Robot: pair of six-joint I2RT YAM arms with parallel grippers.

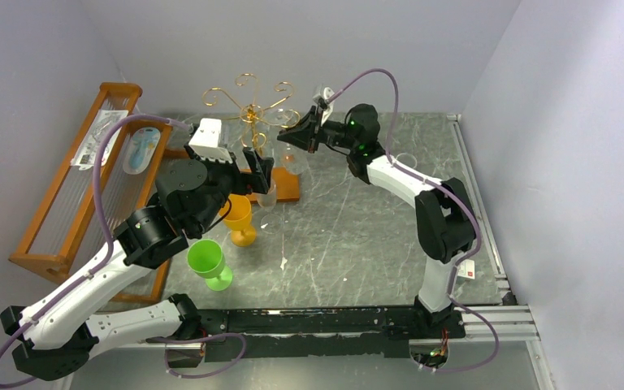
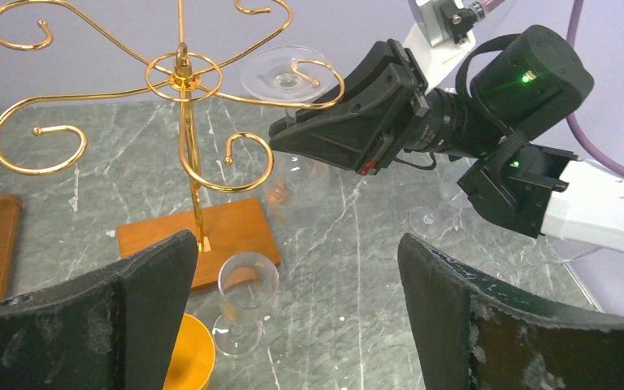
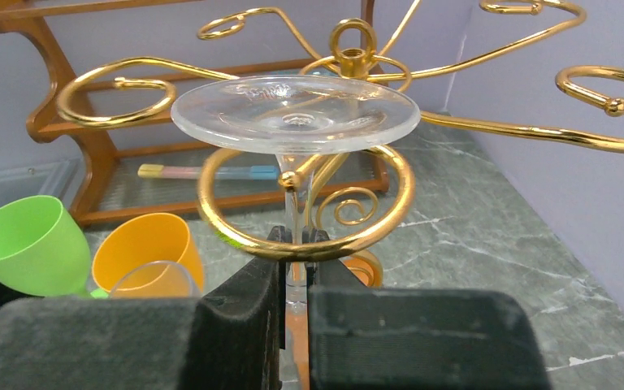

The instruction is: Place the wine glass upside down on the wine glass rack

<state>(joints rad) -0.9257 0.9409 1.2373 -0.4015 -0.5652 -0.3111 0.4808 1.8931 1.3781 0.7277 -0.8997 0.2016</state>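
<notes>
grey marble-look tabletop (image 1: 357, 236) under me, plain lilac walls (image 1: 292, 41) all round, wooden shelf (image 1: 65, 195) on my left, even light

Wine glass (image 3: 295, 114) upside down, stem inside a curl of the rack (image 1: 249, 110); cups (image 1: 240, 215) before it, shelf (image 1: 120, 88) left

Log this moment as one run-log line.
right hand: shut on wine glass stem | wine glass: upside down, foot above curl of rack, not released | left hand: open, empty
</notes>
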